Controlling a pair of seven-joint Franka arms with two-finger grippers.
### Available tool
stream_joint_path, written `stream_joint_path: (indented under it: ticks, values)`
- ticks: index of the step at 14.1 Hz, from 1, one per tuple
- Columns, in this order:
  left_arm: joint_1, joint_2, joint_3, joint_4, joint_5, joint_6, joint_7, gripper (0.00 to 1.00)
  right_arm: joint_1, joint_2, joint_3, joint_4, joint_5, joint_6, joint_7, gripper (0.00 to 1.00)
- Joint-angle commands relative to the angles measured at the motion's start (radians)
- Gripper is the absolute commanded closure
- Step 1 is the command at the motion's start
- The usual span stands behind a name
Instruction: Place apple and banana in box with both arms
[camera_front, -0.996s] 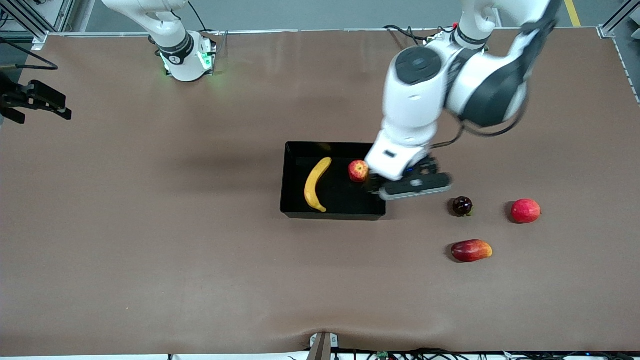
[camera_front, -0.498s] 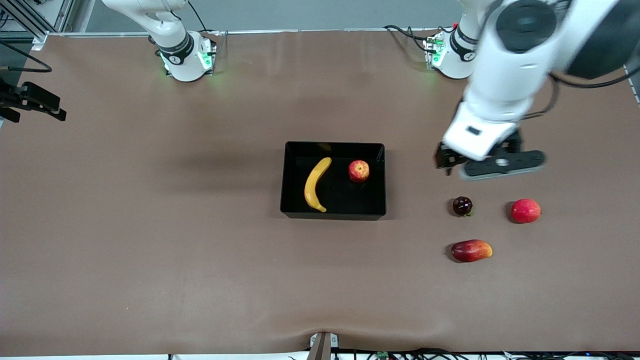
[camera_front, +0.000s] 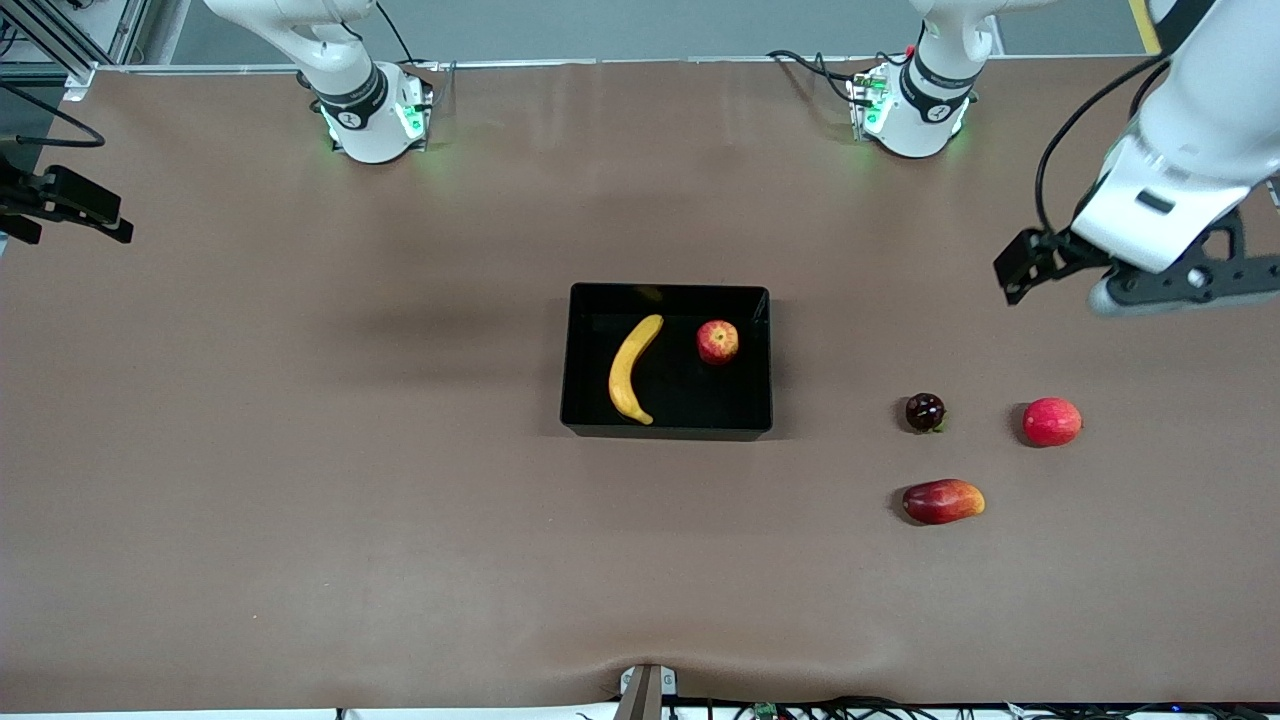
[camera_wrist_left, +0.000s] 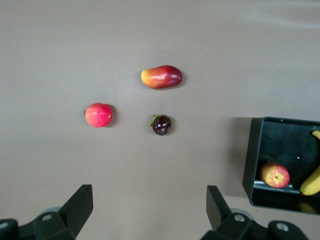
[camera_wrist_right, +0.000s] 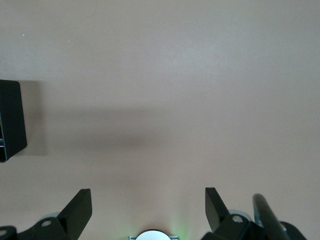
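The black box (camera_front: 666, 432) sits mid-table. The yellow banana (camera_front: 630, 368) and the red, yellow-streaked apple (camera_front: 717, 341) lie inside it, apart from each other. My left gripper (camera_front: 1172, 290) is open and empty, up in the air over bare table at the left arm's end, away from the box. Its wrist view shows open fingers (camera_wrist_left: 80, 205), the box's wall (camera_wrist_left: 252, 150), the apple (camera_wrist_left: 274, 175) and the banana's tip (camera_wrist_left: 312, 181). My right gripper (camera_front: 68, 203) is open and empty over the table's edge at the right arm's end. Its wrist view (camera_wrist_right: 148, 210) shows a box corner (camera_wrist_right: 11, 120).
Three other fruits lie toward the left arm's end: a dark round fruit (camera_front: 925, 411), a smooth pinkish-red fruit (camera_front: 1051, 421) and a red-orange mango-like fruit (camera_front: 943, 501) nearer the camera. They also show in the left wrist view: dark fruit (camera_wrist_left: 161, 124), pinkish-red fruit (camera_wrist_left: 98, 114), mango-like fruit (camera_wrist_left: 161, 77).
My left gripper has drawn away from the box's edge beside the apple, toward the left arm's end of the table. The apple and banana stay in the box. The right arm barely moved.
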Motion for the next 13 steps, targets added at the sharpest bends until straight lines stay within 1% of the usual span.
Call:
stream_joint_path:
  ticks: [1, 3, 4, 5, 8, 10, 13]
  values:
    - [-0.005, -0.110, 0.102, -0.110, -0.077, -0.005, 0.111, 0.00, -0.006, -0.003, 0.005, 0.002, 0.015, -0.004, 0.015, 0.00]
    - [-0.094, -0.187, 0.225, -0.190, -0.113, -0.006, 0.190, 0.00, -0.005, -0.003, 0.005, 0.002, 0.014, -0.004, 0.015, 0.00]
    - [-0.118, -0.213, 0.280, -0.221, -0.149, -0.006, 0.261, 0.00, -0.003, -0.003, 0.006, 0.002, 0.014, -0.004, 0.015, 0.00]
    - [-0.135, -0.239, 0.319, -0.248, -0.159, -0.006, 0.310, 0.00, -0.005, -0.003, 0.006, 0.002, 0.014, -0.004, 0.015, 0.00]
    - [-0.146, -0.299, 0.327, -0.305, -0.159, -0.011, 0.314, 0.00, -0.005, -0.003, 0.006, 0.002, 0.014, -0.004, 0.017, 0.00]
    - [-0.146, -0.310, 0.324, -0.302, -0.159, -0.020, 0.309, 0.00, -0.014, -0.001, 0.006, 0.002, 0.015, -0.004, 0.012, 0.00]
    - [-0.162, -0.318, 0.345, -0.290, -0.154, -0.022, 0.323, 0.00, -0.014, 0.008, 0.006, 0.002, 0.015, -0.006, 0.009, 0.00]
